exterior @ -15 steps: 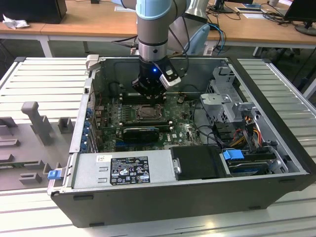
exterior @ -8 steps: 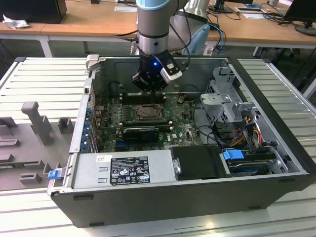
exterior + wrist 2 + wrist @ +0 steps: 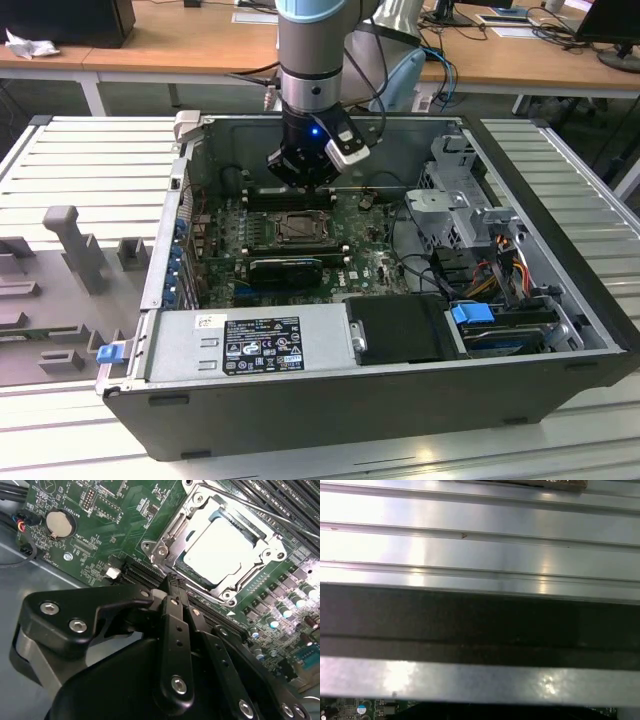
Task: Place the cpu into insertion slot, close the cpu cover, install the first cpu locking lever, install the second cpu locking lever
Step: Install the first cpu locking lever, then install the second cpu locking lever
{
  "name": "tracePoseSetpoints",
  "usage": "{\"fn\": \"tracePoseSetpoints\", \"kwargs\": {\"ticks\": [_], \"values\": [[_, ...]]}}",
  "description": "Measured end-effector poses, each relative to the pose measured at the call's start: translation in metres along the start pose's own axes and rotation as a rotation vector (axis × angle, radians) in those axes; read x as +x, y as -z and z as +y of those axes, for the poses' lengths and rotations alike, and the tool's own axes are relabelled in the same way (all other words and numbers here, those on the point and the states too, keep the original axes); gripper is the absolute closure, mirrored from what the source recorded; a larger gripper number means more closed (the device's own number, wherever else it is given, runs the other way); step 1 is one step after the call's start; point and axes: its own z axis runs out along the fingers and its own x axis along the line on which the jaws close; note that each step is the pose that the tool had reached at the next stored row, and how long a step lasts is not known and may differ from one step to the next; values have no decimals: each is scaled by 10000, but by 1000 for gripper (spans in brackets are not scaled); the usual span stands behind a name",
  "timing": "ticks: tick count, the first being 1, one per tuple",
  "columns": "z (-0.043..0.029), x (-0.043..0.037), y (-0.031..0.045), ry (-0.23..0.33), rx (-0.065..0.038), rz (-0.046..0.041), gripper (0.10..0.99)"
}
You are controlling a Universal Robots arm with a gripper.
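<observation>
The pale silvery cpu (image 3: 219,550) lies flat in the insertion slot (image 3: 161,549) on the green board. The silvery cpu cover (image 3: 193,526) is down around it, the chip showing through its window. A thin metal locking lever (image 3: 260,511) runs along the socket's far side; whether it is latched I cannot tell. My gripper (image 3: 171,583) hovers just off a socket corner, its black fingers (image 3: 172,630) shut together with nothing between them. In the exterior view the gripper (image 3: 301,184) hangs just above the board, behind the insertion slot (image 3: 298,229).
The open computer case (image 3: 330,400) walls in the board. A black card (image 3: 285,268), power supply (image 3: 255,345), drive cage (image 3: 455,195) and cables (image 3: 500,262) stand around the socket. A coin battery (image 3: 60,523) sits nearby. The ribbed metal table (image 3: 480,545) surrounds the case.
</observation>
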Motion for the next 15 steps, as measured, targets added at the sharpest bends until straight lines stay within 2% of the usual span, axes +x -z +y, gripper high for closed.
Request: {"fn": "tracePoseSetpoints", "kwargs": {"ticks": [2, 5, 6, 8, 10, 13, 15], "values": [[-8, 0, 1, 0, 1, 0, 980], [-79, 4, 4, 0, 1, 1, 980], [-82, 4, 17, -1, 4, 3, 980], [-80, 0, 88, 0, 2, 1, 980], [-74, -8, 255, 0, 1, 0, 980], [-77, -10, 297, 1, 3, 1, 980], [-130, 1, 299, 1, 4, -5, 980]]}}
